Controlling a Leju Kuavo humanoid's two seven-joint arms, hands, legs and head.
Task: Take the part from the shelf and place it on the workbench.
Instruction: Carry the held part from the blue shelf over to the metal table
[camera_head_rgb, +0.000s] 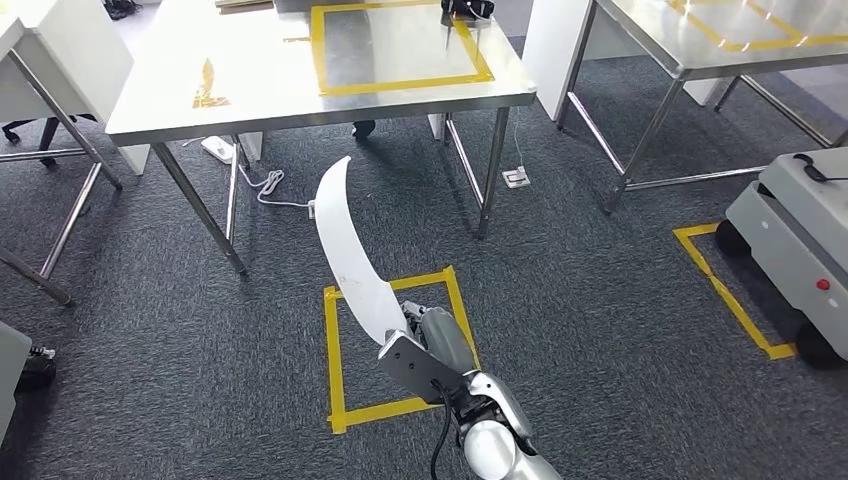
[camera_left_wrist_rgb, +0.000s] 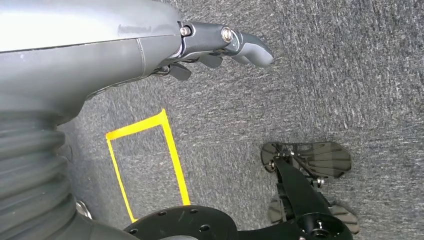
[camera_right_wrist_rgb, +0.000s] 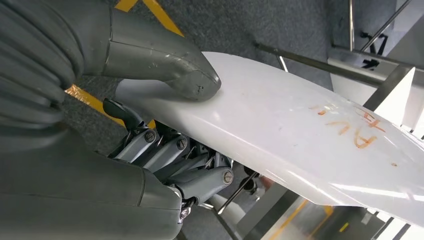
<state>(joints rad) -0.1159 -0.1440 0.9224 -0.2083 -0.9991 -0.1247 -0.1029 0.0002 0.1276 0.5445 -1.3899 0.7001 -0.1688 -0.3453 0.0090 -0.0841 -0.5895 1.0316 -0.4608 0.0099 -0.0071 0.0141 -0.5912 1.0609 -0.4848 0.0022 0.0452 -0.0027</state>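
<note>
White part (camera_head_rgb: 352, 250) gripped upright by right hand (camera_head_rgb: 425, 352); left hand (camera_left_wrist_rgb: 220, 47) hangs empty.

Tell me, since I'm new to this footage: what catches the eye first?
A long, curved white plastic part, gripped by the right hand, rises over the grey carpet. Under it lies a yellow tape square on the floor; ahead stands a steel workbench marked with a yellow tape rectangle.

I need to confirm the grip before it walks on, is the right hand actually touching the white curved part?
Touching. In the right wrist view the right hand has its thumb pressed on top of the white curved part, fingers curled underneath.
</note>
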